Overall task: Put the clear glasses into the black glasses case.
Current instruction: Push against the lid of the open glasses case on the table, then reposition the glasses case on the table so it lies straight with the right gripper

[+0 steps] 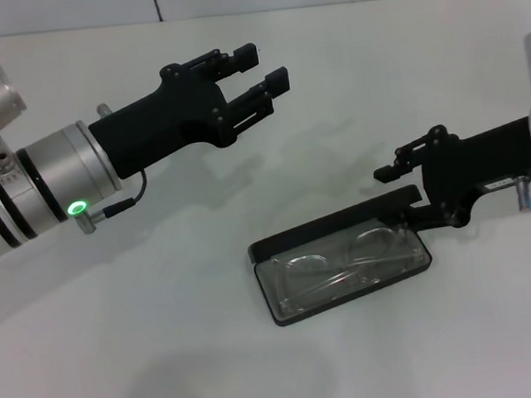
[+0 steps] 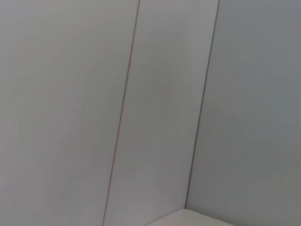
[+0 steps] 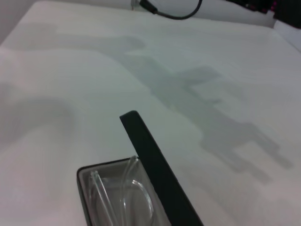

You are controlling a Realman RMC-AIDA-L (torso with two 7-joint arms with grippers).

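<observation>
The black glasses case (image 1: 327, 226) lies open on the white table, its lid standing up along the far side. The clear glasses (image 1: 348, 262) rest folded inside its grey-lined tray. In the right wrist view the case lid (image 3: 155, 160) rises beside the glasses (image 3: 127, 190). My right gripper (image 1: 394, 188) is at the case's right end, fingers apart, the lower finger against the end of the lid. My left gripper (image 1: 267, 63) hangs open and empty in the air, well to the upper left of the case.
The white table (image 1: 167, 342) reaches back to a tiled wall (image 2: 155, 94). A black cable (image 3: 174, 12) hangs from my left arm in the right wrist view. The left wrist view holds only the wall.
</observation>
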